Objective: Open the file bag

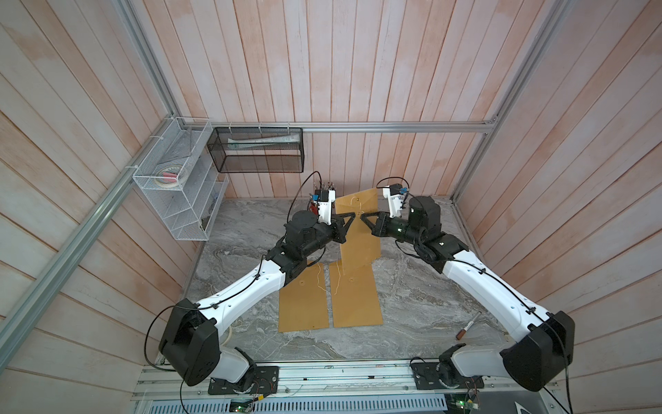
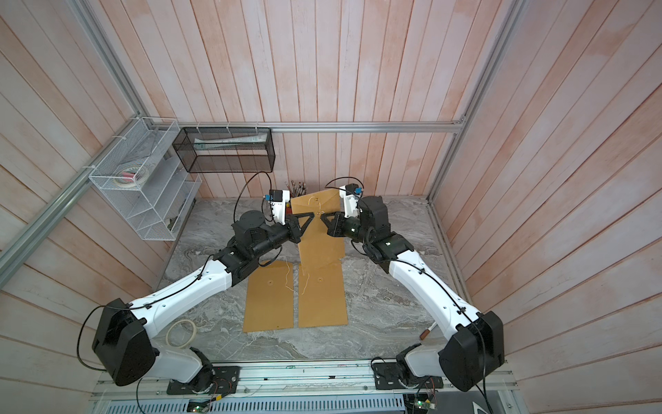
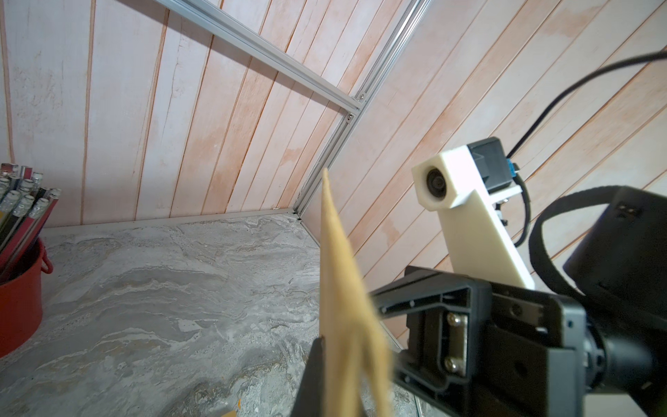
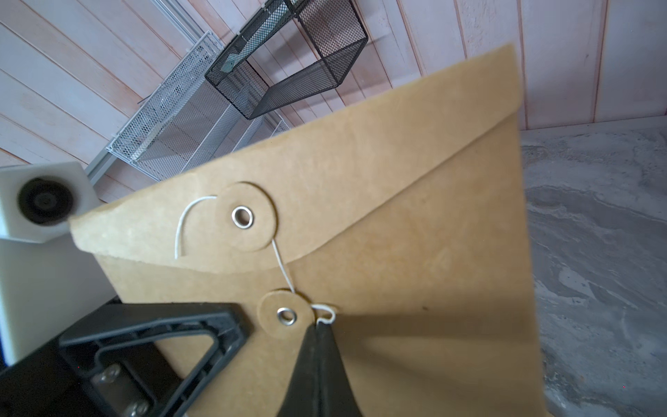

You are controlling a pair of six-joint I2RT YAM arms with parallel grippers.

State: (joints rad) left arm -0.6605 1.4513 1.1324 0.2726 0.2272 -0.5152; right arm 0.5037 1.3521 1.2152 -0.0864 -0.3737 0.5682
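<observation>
The file bag is a brown kraft envelope held upright above the marble table. My left gripper is shut on its side edge; only one black finger shows. The flap lies closed. A white string runs from the flap's round button down to the lower button. My right gripper is shut on a small loop of that string beside the lower button. Both grippers meet at the bag in both top views.
Two more kraft envelopes lie flat on the table in front. A marker lies at the right, a tape roll at the left. A red cup of pencils, a black mesh basket and a white wire rack stand at the back left.
</observation>
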